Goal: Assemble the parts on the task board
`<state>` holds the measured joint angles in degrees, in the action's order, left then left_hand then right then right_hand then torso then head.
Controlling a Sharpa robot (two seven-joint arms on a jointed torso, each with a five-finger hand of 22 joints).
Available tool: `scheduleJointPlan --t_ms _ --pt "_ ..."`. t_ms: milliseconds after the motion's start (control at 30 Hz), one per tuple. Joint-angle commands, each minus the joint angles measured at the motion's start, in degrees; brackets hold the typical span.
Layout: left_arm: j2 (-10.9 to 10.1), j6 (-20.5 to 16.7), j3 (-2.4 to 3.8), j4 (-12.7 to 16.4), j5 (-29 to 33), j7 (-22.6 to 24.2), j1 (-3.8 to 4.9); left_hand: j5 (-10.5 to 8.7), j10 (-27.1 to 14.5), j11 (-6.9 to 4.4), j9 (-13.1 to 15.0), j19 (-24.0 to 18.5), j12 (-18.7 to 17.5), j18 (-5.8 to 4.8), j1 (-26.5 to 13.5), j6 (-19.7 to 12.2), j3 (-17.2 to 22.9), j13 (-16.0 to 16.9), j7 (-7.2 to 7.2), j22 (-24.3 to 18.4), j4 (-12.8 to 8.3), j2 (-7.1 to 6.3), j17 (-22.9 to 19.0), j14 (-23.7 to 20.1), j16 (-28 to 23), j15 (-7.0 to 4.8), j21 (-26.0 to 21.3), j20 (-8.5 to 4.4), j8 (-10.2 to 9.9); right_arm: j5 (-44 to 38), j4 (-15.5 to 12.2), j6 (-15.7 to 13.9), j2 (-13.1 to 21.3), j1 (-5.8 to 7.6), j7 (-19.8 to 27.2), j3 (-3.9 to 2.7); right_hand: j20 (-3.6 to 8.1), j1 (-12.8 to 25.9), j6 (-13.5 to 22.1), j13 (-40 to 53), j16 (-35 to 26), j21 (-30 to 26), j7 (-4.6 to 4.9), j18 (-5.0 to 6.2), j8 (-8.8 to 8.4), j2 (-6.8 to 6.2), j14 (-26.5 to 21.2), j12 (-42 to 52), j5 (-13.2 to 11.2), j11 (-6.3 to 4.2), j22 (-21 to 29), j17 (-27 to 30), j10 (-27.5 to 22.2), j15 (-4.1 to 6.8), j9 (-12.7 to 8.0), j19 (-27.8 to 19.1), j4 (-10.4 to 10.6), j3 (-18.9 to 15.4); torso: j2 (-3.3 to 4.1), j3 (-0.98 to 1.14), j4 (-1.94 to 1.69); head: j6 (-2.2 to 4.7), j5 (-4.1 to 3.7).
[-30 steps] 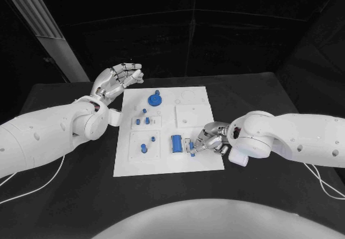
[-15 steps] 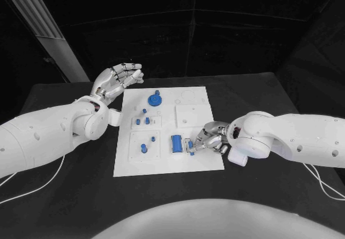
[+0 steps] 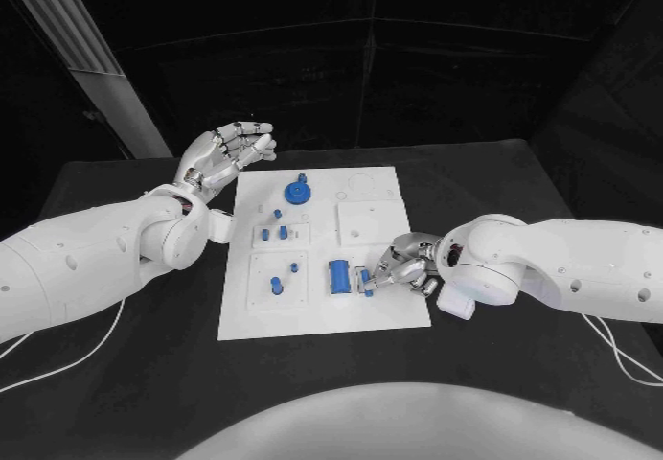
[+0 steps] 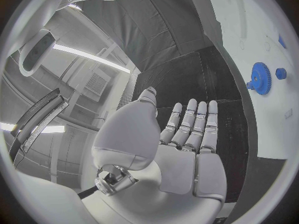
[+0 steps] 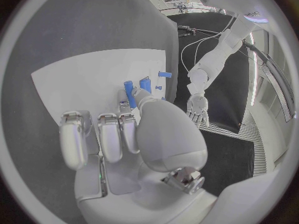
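Our right hand [image 3: 398, 270] has edged slightly left, apparently pinching a small blue peg [image 3: 368, 281] on the task board [image 3: 380, 192]; stiff, light, slippery. Left hand [image 3: 228, 153] spread.

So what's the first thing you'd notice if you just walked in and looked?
Probably the white task board in the middle of the black table, dotted with small blue parts, including a blue gear near its far end. Next, the right hand touching the board's near right part, beside a blue cylinder.

One task board [image 3: 373, 316], two robot hands, and several blue parts.
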<state>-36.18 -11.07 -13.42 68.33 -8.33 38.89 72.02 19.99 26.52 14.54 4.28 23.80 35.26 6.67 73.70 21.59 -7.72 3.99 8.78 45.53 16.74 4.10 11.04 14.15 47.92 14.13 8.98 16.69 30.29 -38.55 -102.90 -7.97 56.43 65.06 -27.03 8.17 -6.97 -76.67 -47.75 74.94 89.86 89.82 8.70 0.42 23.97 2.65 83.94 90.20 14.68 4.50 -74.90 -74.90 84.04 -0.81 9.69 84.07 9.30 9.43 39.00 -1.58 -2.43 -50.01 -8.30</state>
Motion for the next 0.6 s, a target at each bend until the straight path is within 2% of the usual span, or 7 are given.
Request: scheduleJointPlan --t_ms 33,267,600 --pt "0.1 0.7 0.04 0.0 0.2 5.6 0.09 0.27 -0.6 0.01 -0.1 -0.1 0.4 -1.05 0.0 -0.4 -0.2 -0.1 7.99 -0.1 0.0 0.64 -0.1 -0.3 0.3 -0.03 -0.4 -0.08 0.3 -0.1 -0.1 -0.7 0.0 0.04 0.3 0.00 0.03 1.1 0.6 15.1 0.1 0.2 0.14 -0.42 0.55 -0.27 6.1 -0.2 -0.3 0.48 -15.1 -15.1 6.0 0.16 0.1 5.9 0.7 -1.2 0.01 -0.02 -0.01 0.01 -0.01" --pt "0.1 0.7 0.04 0.0 0.2 5.6 0.08 0.45 -0.6 0.01 -0.1 -0.2 0.5 -1.05 0.0 -0.5 -0.3 -0.1 7.98 -0.1 0.0 0.71 -0.3 -0.3 0.4 -0.03 -0.4 -0.08 0.4 -0.1 -0.1 -1.3 0.0 0.04 0.3 0.00 -0.01 2.6 0.6 15.1 0.1 0.2 0.23 -0.42 1.16 0.02 6.1 -0.2 -0.2 0.57 -15.1 -15.1 6.0 0.10 0.4 5.9 2.5 -2.9 0.01 0.01 -0.02 0.01 -0.02" --pt "0.0 0.7 0.04 0.0 0.2 5.6 0.06 0.65 -0.6 0.01 -0.1 -0.2 0.6 -1.05 0.1 -0.5 -0.3 -0.1 7.99 -0.1 0.0 0.76 -0.4 -0.3 0.5 -0.03 -0.4 -0.08 0.5 -0.1 -0.1 -2.0 -0.1 0.04 0.3 0.00 -0.03 3.2 0.4 15.1 0.1 0.2 0.21 -0.42 1.60 0.08 6.1 -0.2 -0.2 0.55 -15.1 -15.1 6.0 0.11 0.5 5.9 3.5 -3.9 -0.03 0.00 -0.01 0.01 0.03"
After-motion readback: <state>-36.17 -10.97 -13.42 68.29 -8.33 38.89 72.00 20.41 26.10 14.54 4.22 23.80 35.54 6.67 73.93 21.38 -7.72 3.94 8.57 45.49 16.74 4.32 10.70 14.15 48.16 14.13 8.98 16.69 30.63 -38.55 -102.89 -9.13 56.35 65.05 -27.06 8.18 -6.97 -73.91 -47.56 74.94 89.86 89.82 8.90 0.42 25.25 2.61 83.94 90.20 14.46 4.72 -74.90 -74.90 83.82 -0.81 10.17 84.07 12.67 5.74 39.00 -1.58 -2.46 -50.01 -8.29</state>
